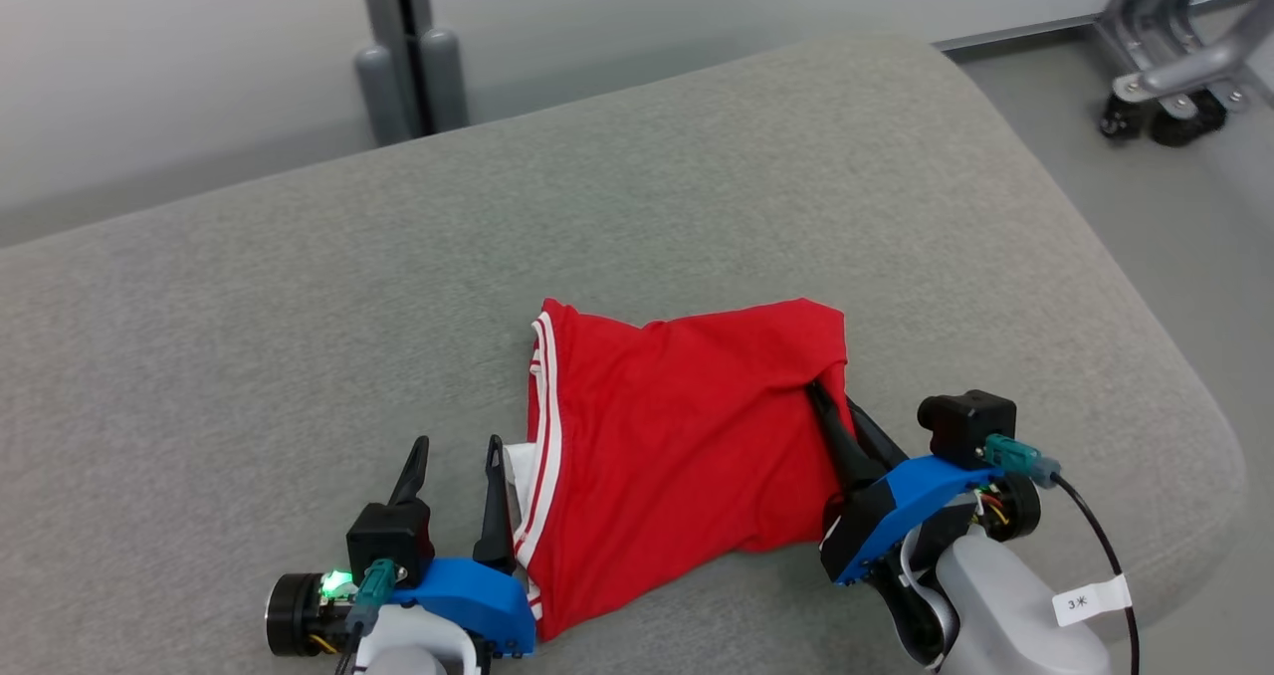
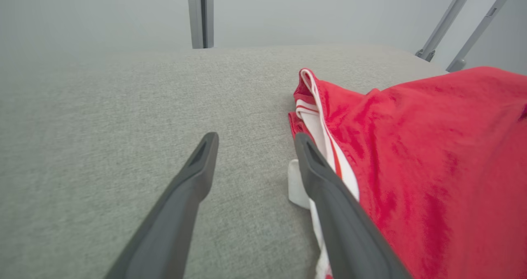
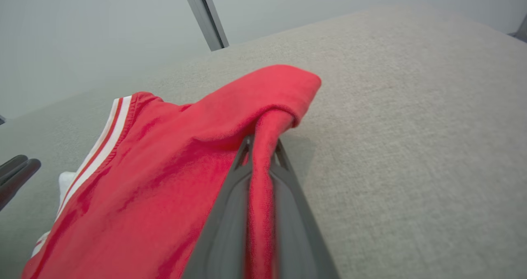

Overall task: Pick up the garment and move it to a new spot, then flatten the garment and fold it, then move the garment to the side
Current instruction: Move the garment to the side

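Note:
The garment (image 1: 677, 436) is red with white stripes along one edge and lies bunched on the grey cushion (image 1: 697, 177). My right gripper (image 1: 831, 406) is shut on the garment's right edge, and a fold of red cloth (image 3: 259, 180) runs pinched between its two dark fingers. My left gripper (image 1: 458, 451) stands open at the garment's striped left edge. Its right finger (image 2: 329, 196) rests against the white stripe (image 2: 325, 135) and a white tag (image 2: 296, 186), while its left finger (image 2: 189, 180) is over bare cushion. Nothing lies between the left fingers.
The cushion's right edge drops to a grey floor (image 1: 1174, 207). A grey post (image 1: 408, 48) stands behind the cushion, and a metal frame on castors (image 1: 1165, 68) stands at the far right.

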{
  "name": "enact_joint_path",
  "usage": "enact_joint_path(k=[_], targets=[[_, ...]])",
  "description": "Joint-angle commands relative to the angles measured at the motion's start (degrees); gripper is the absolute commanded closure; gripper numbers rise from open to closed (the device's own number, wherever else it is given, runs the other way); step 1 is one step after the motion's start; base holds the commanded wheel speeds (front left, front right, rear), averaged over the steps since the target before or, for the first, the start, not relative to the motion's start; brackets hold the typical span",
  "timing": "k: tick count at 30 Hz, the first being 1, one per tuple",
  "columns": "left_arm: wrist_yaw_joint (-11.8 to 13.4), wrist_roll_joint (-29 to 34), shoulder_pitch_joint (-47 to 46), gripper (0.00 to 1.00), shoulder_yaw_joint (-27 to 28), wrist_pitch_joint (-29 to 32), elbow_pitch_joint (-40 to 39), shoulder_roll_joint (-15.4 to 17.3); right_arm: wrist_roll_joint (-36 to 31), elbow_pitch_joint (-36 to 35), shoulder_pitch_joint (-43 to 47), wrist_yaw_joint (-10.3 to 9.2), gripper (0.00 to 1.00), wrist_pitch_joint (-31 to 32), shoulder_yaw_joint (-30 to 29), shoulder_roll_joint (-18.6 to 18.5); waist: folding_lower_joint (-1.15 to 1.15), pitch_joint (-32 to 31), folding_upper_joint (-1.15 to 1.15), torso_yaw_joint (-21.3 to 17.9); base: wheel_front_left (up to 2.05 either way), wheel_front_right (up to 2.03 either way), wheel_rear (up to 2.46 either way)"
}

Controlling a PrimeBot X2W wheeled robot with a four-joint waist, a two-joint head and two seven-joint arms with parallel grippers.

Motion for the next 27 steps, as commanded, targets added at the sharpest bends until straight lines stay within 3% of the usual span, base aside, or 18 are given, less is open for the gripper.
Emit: enact_joint_path(k=[1, 7, 13, 19, 27], targets=[[-0.1, 0.3, -1.08, 0.0, 0.14, -0.28, 0.22, 0.0, 0.11, -0.34, 0.51, 0.01, 1.0, 0.01, 0.06, -0.22, 0.0, -1.58, -0.01, -3.17, 0.0, 0.0, 0.0], [-0.46, 1.24, -2.61, 0.0, 0.35, -0.28, 1.06, 0.02, -0.04, -1.0, -0.41, 0.01, 1.0, 0.01, -0.28, -0.36, 0.0, 0.77, -0.01, -6.81, 0.0, 0.0, 0.0], [-0.75, 1.93, -4.06, 0.0, -0.46, -0.28, 1.49, 0.0, -1.06, -1.6, -2.37, 0.01, 1.0, 0.01, -1.41, -1.44, 0.0, 2.58, -0.01, -6.35, 0.0, 0.0, 0.0], [-0.5, 2.08, -5.55, 0.0, -1.58, -0.28, 2.02, 0.01, -5.54, 0.36, -8.89, 0.01, 1.0, 0.0, -3.06, -5.1, 0.0, 4.7, -0.01, -2.27, 0.0, 0.0, 0.0], [0.02, 3.52, -7.46, 0.0, -2.0, -0.28, 1.83, 0.01, -15.1, 10.19, -19.6, 0.01, 1.0, 0.01, -14.68, -15.32, 0.0, 8.38, -0.01, 5.34, 0.0, 0.0, 0.0]])
